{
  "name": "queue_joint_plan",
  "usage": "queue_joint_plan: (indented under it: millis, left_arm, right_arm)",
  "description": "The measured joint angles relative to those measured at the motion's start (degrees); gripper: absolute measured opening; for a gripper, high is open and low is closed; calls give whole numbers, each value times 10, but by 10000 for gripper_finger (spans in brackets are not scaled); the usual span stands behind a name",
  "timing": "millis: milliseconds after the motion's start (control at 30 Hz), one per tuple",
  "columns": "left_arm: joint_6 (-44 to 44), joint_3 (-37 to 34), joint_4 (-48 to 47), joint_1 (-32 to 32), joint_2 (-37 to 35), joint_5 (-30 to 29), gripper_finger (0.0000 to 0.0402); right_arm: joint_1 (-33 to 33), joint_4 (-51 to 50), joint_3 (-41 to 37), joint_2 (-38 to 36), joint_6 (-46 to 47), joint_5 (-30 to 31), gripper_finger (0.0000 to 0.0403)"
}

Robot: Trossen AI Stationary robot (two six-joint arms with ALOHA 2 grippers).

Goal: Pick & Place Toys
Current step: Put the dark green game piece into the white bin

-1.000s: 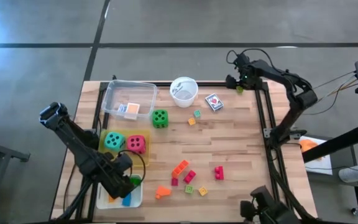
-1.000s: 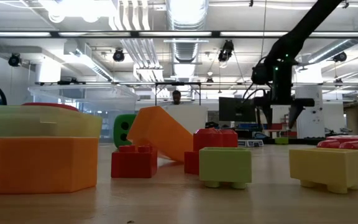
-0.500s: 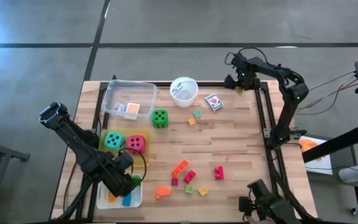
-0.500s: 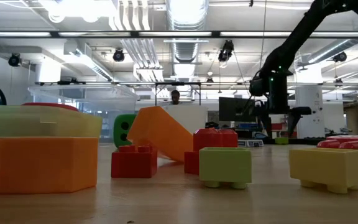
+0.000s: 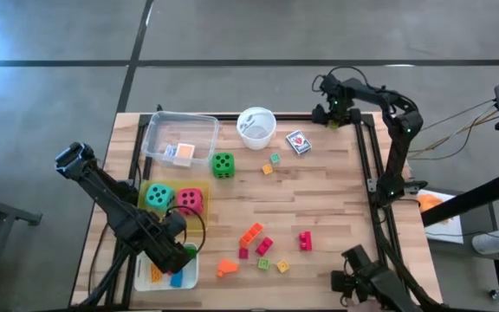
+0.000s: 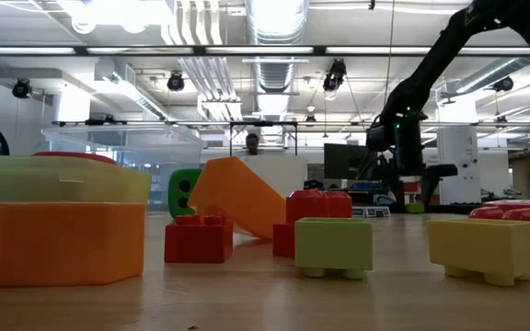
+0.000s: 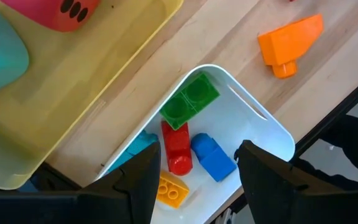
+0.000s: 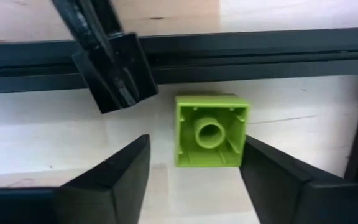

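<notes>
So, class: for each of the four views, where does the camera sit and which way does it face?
High: overhead, straight down on the table; both arms show.
Low: table height, level across blocks; right arm shows.
Left wrist: above the white tray; own fingers open.
Right wrist: down on a green block between its fingers.
Shared: high view also shows that block.

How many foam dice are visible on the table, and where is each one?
3. The teal die and pink die sit side by side in the yellow tray; the green die stands on the table.
</notes>
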Motion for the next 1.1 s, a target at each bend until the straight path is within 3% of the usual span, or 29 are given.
queue_joint_plan:
  millis: [367, 700, 1100]
  left_arm:
    - [3, 0, 0, 12, 0, 1, 203]
    - [2, 0, 0, 14, -16, 11, 203]
    - [3, 0, 0, 23, -18, 11, 203]
  right_arm:
    - [-19, -27, 18, 0, -14, 0, 121]
    - [-19, -34, 18, 7, -10, -1, 136]
    - [-18, -42, 16, 5, -37, -2, 122]
